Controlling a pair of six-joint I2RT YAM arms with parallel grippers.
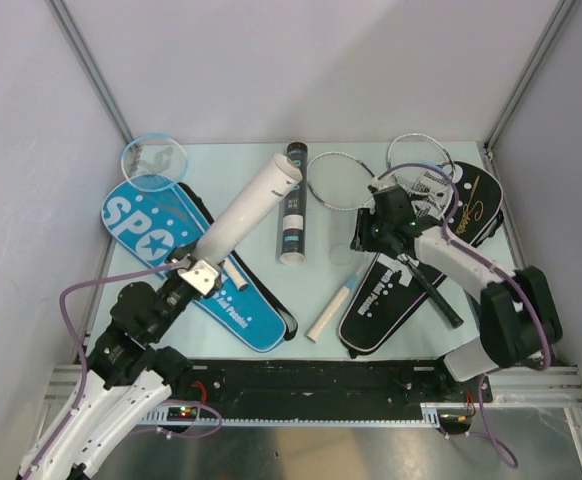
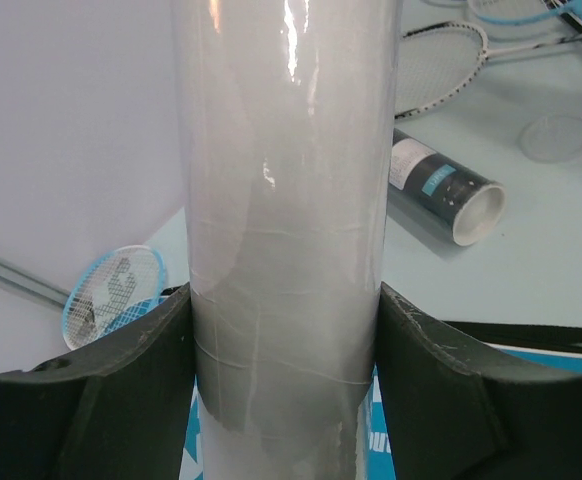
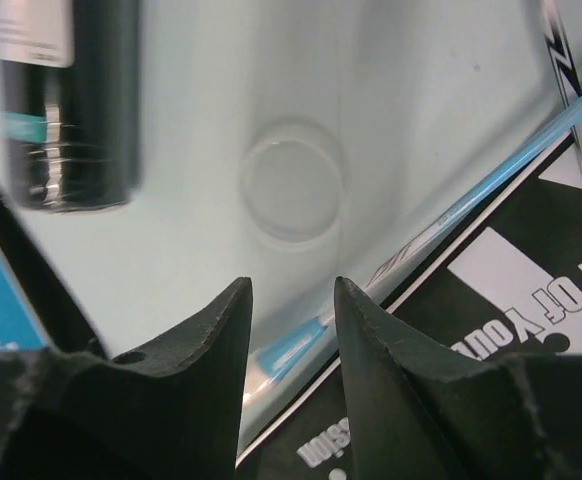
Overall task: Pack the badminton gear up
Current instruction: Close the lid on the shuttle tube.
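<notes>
Ref. top view. Your work surface is a pale blue-green table [image 1: 226, 165]. Plain white walls close it in on 3 sides: back wall [image 1: 301, 60], L wall [image 1: 21, 150], R wall [image 1: 571, 160]. A bare aluminium strut runs up each rear corner: L strut [image 1: 91, 70], R strut [image 1: 527, 75]. At the near edge you see a black base plate [image 1: 311, 385] across the width, w/ a silver rail [image 1: 311, 413] just below it and a brushed metal sheet [image 1: 311, 452] below that.

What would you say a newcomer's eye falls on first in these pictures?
The long white tube, clamped in the left gripper and tilted up over the blue SPORT cover at the left. Next, the right gripper, jaws apart and empty, hanging near a clear round lid beside the black cover.
</notes>
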